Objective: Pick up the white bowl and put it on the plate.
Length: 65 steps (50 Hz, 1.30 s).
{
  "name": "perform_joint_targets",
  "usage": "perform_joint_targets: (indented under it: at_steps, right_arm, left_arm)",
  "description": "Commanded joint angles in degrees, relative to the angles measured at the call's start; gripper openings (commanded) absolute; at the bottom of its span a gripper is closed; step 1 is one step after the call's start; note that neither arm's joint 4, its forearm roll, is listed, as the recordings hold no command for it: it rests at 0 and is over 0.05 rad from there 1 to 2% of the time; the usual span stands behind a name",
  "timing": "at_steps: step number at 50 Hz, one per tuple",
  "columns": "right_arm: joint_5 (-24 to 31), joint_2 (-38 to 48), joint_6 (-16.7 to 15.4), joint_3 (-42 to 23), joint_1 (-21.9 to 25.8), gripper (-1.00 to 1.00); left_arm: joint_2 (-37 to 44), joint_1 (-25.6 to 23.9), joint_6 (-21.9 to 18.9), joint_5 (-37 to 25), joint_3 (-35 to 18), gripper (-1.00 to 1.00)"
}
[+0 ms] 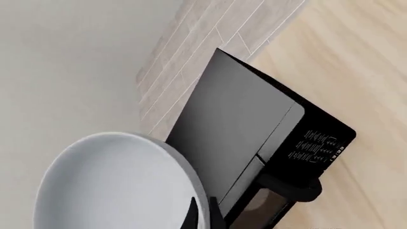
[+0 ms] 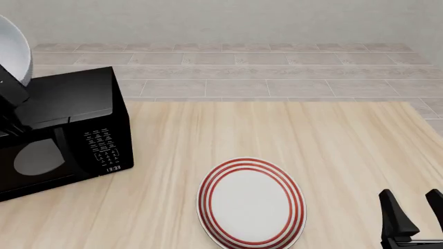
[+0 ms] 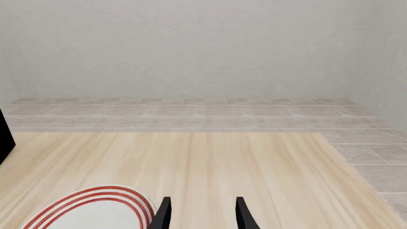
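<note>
White bowl [image 2: 15,49] — aloft in left gripper [image 1: 202,214]

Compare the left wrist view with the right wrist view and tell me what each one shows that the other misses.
Only the left wrist view shows the white bowl, held up above the black microwave with the left gripper shut on its rim, and the microwave's keypad and handle.

Only the right wrist view shows the plate lying bare on the table, with the right gripper open and empty beside it.

Both show the light wooden table, the tiled floor beyond it and the pale wall. The right wrist view catches only a dark sliver at its edge, probably the microwave.
</note>
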State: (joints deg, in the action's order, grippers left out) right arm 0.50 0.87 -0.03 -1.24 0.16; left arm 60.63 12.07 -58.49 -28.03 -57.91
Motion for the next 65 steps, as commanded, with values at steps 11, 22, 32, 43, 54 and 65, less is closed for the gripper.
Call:
perform_joint_targets:
  at_steps: [11,22,32,43,54,65]
  right_arm:
    - [0.00,0.00,-0.01,0.00,0.00,1.00]
    - [0.00,0.00,0.01,0.00,0.00,1.00]
    - [0.00,0.00,0.00,0.00,0.01,1.00]
    - [0.00,0.00,-0.01,0.00,0.00,1.00]
    - [-0.01,0.02,0.00,0.00,0.00,1.00]
    - [0.00,0.00,0.01,0.00,0.00,1.00]
  left_arm:
    - [-5.37,-14.83,11.24,-14.03,-7.91,-1.00]
    - [-4.70,-20.17,13.25,-15.37,-9.55,-1.00]
    - [-2.95,-26.42,17.00,-15.76,-11.40,-1.00]
    - [-0.42,-32.79,20.46,-14.88,-12.73,-1.00]
    - [2.09,-36.66,22.29,-13.15,-13.20,-1.00]
    - [4.38,-39.45,23.68,-10.49,-11.89,-1.00]
